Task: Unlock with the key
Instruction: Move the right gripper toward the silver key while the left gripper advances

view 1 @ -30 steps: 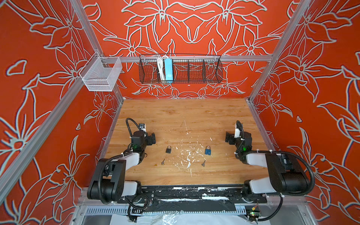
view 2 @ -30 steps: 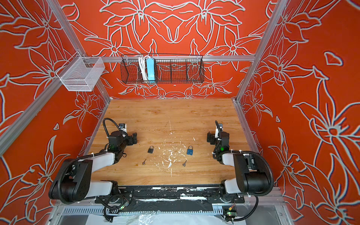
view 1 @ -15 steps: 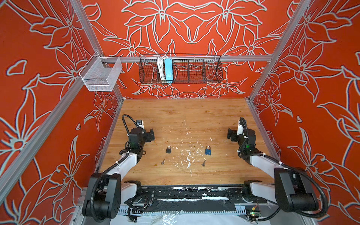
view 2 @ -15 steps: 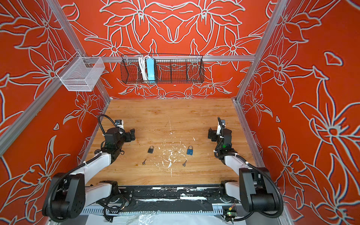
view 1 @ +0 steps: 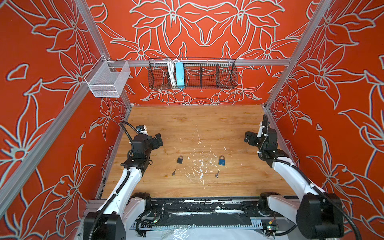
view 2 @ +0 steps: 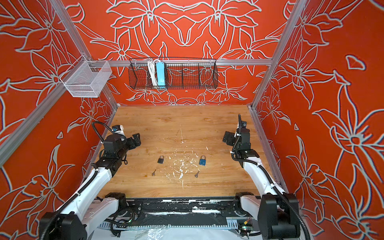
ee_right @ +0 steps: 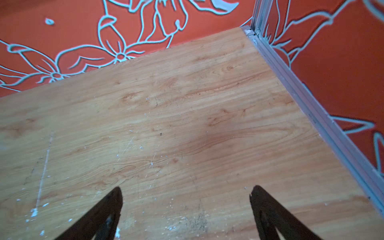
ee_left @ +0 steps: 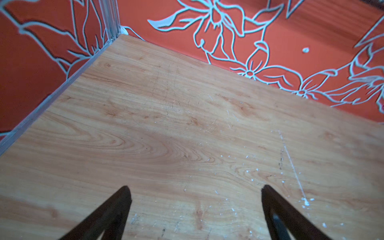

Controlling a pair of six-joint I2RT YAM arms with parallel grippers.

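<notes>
Left pincer (view 1: 158, 139) and right pincer (view 1: 248, 138) gape wide, empty, by the surface's (view 1: 187, 124) side edges; between them lie black padlock (view 1: 180, 159), blue padlock (view 1: 222, 161), left key (view 1: 174, 172), right key (view 1: 217, 174).

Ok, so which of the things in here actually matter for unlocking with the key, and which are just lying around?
For the job:
- black padlock
- blue padlock
- key by the black padlock
- key by the blue padlock

Just lying about:
- black wire basket
- blue power strip inside it
- white mesh bin

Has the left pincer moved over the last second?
Yes. The left pincer, open and empty, has drawn slightly toward the back wall, farther from the black padlock.
</notes>
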